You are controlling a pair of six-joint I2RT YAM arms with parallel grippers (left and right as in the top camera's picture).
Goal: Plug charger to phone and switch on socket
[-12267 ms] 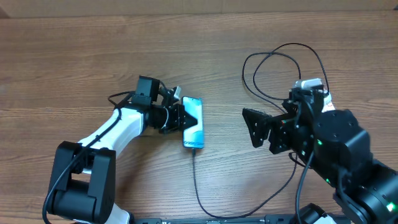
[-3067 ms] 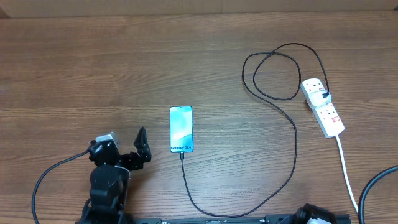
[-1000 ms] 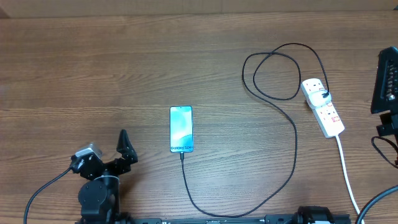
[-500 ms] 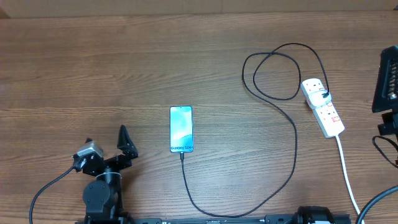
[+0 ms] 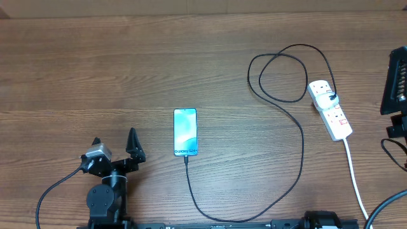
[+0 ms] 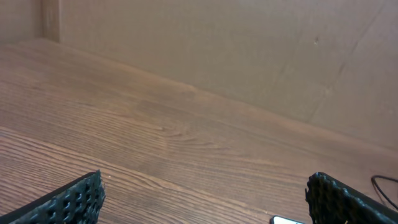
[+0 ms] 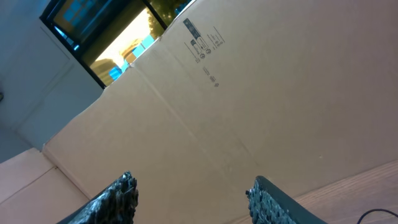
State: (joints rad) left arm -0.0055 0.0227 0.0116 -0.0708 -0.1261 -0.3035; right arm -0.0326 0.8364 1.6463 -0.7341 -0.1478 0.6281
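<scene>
Count: one phone [image 5: 185, 131], one charger [image 5: 299, 159], one socket [image 5: 331, 109], two tools, all on or over one wooden counter [image 5: 127, 63]. Phone lay flat mid-counter, screen up and lit, long axis running away from me. Charger's connector tip [image 5: 186, 157] sat at the phone's near short edge and looked seated, though it was too small to be sure. From there the cable swept toward me, curved right, climbed the counter, made one loop left of the socket and ended in the black plug [image 5: 332, 97] at the strip's far end. Socket lay at the right side, slightly angled, with its white cord [image 5: 355, 175] trailing toward my edge. Its red marks were too small to count, and I could not tell the switch position. My left tool [image 5: 114, 138] sat low at the near-left, fingers spread wide with nothing between them. The phone was to its right, near but apart, and slightly farther out. The left wrist view showed both pads at the lower corners with bare wood between them. My right tool [image 7: 191, 182] was at the far right edge, raised and tilted up at a cardboard wall [image 7: 249, 93], fingers apart and gripping nothing. The socket lay to its left, apart from it, and the phone was well apart.
</scene>
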